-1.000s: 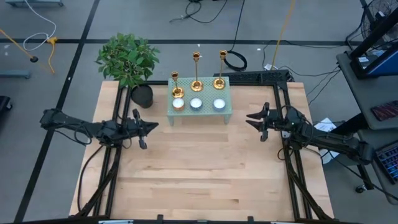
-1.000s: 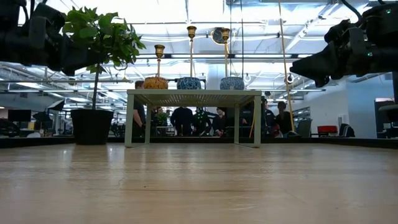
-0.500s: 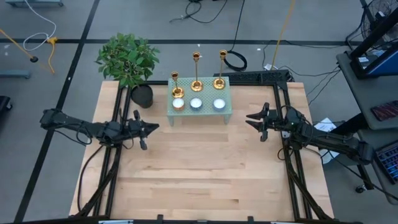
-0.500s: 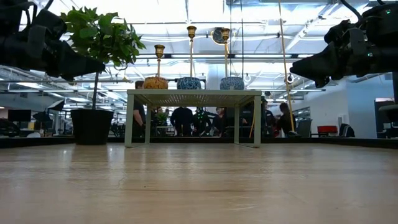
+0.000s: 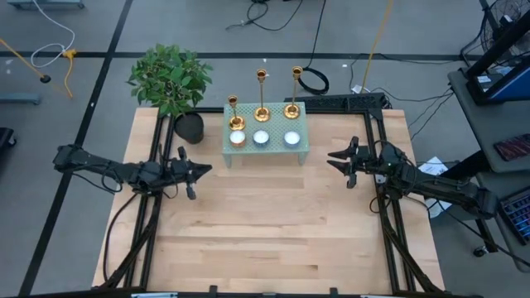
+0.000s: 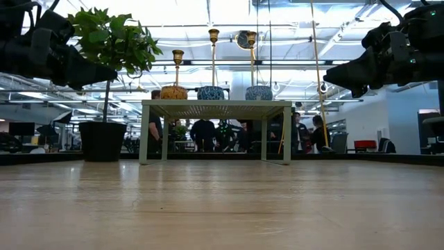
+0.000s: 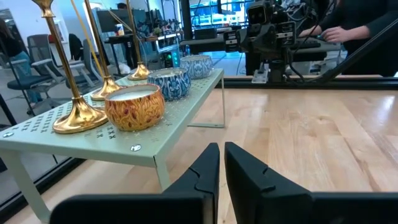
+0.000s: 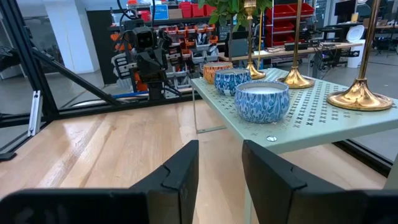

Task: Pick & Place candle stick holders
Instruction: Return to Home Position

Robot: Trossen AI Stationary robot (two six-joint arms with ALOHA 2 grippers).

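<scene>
Three gold candle stick holders of differing heights (image 5: 233, 112) (image 5: 262, 103) (image 5: 294, 99) stand by their round bases in a row on a small pale green perforated stand (image 5: 267, 149) at the table's far middle. My left gripper (image 5: 207, 169) hovers to the left of the stand, shut and empty, and points at it. In its wrist view (image 7: 222, 165) the nearest holder's base (image 7: 78, 118) shows. My right gripper (image 5: 331, 160) hovers to the right of the stand, open and empty. In its wrist view (image 8: 220, 162) the nearest base (image 8: 359, 96) shows.
Three round candle bowls, one orange (image 5: 238, 138) and two blue (image 5: 261, 137) (image 5: 291, 138), sit on the stand in front of the holders. A potted plant (image 5: 170, 79) stands at the far left corner. Bare wooden table (image 5: 265, 223) lies nearer. People show in the room behind (image 6: 205, 132).
In the low view my left gripper's tip is a little lower than a second ago. Over the last half second it has kept still.
</scene>
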